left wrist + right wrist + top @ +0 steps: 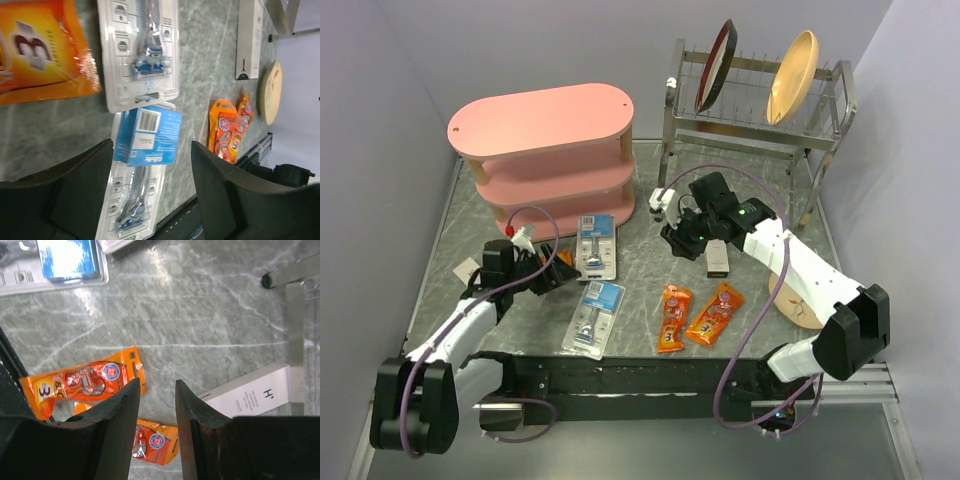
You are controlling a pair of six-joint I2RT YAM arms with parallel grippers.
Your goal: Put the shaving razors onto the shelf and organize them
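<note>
Razors first: of the two shaving razors, the far pack (597, 247) lies flat on the table (645, 275) just in front of the shelf (542, 130), and the near pack (593, 317) lies closer to the arms. Neither is on a board yet. We judge the first pickup to be still ahead. The left gripper (152, 155) hovers over the near pack, jaws wide, holding nothing. Next it must descend and pinch the pack's long edges. The right gripper (157, 387), near the white box (250, 390), has its jaws narrowly parted and empty.
</note>
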